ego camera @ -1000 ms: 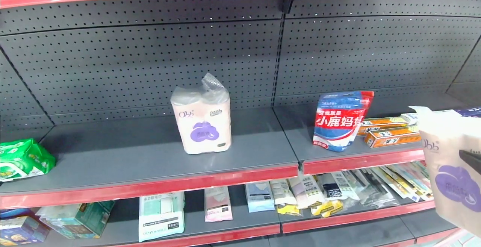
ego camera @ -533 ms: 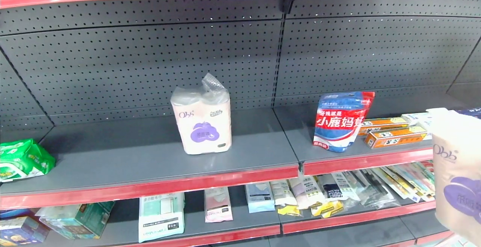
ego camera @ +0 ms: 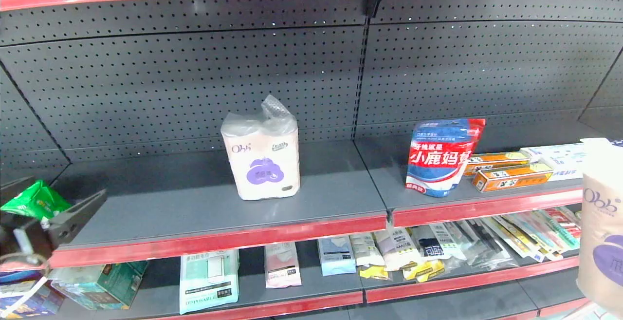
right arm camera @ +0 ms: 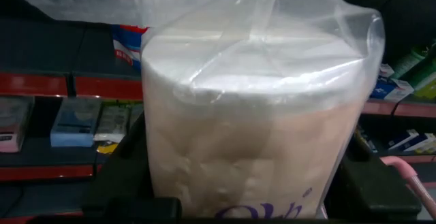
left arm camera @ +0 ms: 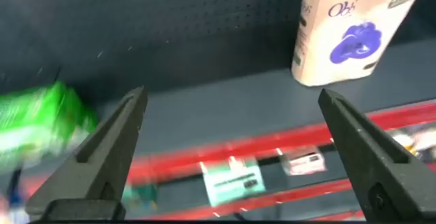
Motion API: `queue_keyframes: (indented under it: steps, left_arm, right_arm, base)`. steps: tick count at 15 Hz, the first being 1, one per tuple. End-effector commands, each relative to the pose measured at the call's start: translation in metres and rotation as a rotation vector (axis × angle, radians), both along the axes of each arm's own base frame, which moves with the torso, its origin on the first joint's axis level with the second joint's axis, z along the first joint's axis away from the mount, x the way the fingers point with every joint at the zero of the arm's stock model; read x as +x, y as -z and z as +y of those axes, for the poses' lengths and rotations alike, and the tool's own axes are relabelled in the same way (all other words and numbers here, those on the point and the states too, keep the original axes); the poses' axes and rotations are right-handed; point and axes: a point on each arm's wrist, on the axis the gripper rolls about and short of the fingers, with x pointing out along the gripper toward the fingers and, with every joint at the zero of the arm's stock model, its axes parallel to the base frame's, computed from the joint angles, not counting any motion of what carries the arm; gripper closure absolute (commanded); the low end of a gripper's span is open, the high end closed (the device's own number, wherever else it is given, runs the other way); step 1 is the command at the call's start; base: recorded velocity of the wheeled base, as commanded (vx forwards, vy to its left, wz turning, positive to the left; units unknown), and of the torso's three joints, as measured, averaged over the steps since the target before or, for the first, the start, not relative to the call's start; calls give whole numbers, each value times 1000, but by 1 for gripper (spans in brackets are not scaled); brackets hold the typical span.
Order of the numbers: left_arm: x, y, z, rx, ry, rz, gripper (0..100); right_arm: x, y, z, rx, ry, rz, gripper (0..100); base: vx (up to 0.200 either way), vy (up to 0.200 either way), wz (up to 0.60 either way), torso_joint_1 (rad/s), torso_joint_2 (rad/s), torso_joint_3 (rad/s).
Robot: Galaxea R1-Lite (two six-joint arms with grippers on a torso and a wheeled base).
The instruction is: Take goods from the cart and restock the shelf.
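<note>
Right gripper (right arm camera: pixel 238 183): jaws clamped on both sides of the held toilet-roll pack (right arm camera: pixel 252 115), with clear film bunched above the rolls.

Left gripper (left arm camera: pixel 231 94): fingers (left arm camera: pixel 116 149) spread wide, nothing between them. It is level with the front edge of the grey shelf (ego camera: pixel 194 198).

Green soft pack (ego camera: pixel 31 200): on the shelf just past the left gripper's fingers, partly hidden by them.

Shelved toilet-roll pack (ego camera: pixel 261 157): upright, to the left gripper's right and deeper in, well apart from both grippers.

Red-and-blue pouch (ego camera: pixel 443 157): upright, between the shelved pack and the held pack.

Orange toothpaste boxes (ego camera: pixel 508 176): flat, near the held pack.
</note>
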Motion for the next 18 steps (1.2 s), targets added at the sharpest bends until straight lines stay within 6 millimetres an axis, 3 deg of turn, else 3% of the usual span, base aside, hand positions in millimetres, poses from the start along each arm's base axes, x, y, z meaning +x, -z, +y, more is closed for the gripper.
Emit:
queue_keyframes:
  steps: [1, 4, 6, 9, 14, 18]
  left_arm:
    - [100, 38, 33, 64, 198, 105, 0]
    - [136, 58, 36, 2, 465, 121, 0]
    - [177, 76, 37, 13, 648, 93, 0]
    - [208, 71, 19, -24, 814, 42, 0]
    - [237, 86, 3, -84, 931, 49, 0]
    - [263, 84, -14, -89, 976, 23, 0]
  right_arm:
    - [-4, -3, 0, -5, 3, -23, 100]
    - [-5, -3, 0, -15, 6, -28, 100]
    - [-5, 0, 0, -31, 6, -14, 100]
    - [-5, 2, 0, -60, 26, -7, 100]
    - [-4, 6, -1, -71, 40, 12, 100]
    - [-6, 7, -1, -89, 45, 14, 100]
  base:
    - [0, 0, 0, 0, 0, 0]
    - [0, 0, 0, 0, 0, 0]
    - [0, 0, 0, 0, 0, 0]
    - [0, 0, 0, 0, 0, 0]
    - [0, 0, 0, 0, 0, 0]
    - [0, 0, 0, 0, 0, 0]
